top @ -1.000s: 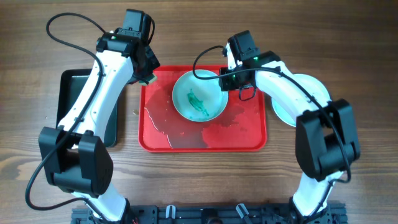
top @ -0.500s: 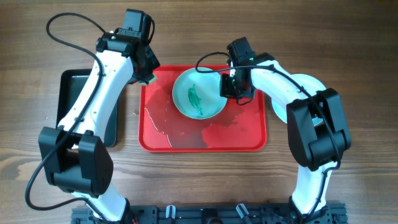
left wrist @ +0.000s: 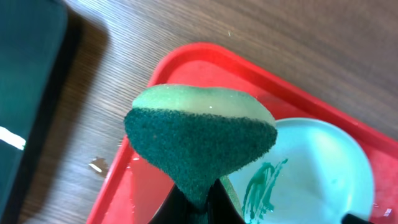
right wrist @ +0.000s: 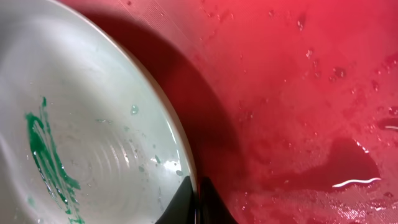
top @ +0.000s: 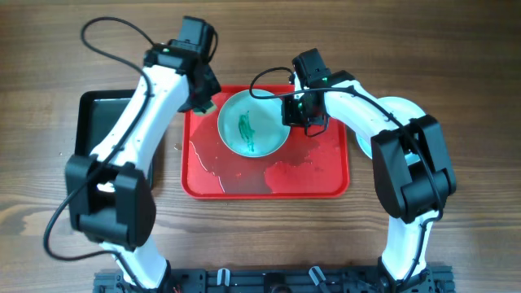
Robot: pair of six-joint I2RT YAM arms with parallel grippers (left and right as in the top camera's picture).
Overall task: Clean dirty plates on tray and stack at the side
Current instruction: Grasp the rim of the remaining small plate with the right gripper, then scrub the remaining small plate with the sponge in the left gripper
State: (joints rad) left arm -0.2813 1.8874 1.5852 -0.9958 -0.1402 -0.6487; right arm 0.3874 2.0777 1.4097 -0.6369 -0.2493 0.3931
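Observation:
A pale cyan plate (top: 252, 126) with a teal-green smear sits flat on the red tray (top: 269, 179). My right gripper (top: 295, 114) is shut on the plate's right rim (right wrist: 186, 168) and holds that edge on the wet tray (right wrist: 298, 93). My left gripper (top: 202, 102) is shut on a sponge (left wrist: 199, 134) with a dark green scouring face and a yellow-green back, held over the tray's far left corner (left wrist: 186, 59), just left of the plate (left wrist: 311, 168). Two more plates (top: 399, 122) lie stacked on the table right of the tray.
A smaller black tray (top: 94, 130) lies on the wooden table left of the red tray. Water pools on the red tray's floor (top: 244, 175). Cables loop over both arms.
The left arm has swung right, bringing the sponge over the tray's corner beside the plate. The right gripper has pushed the plate a little to the left and just closed on its rim.

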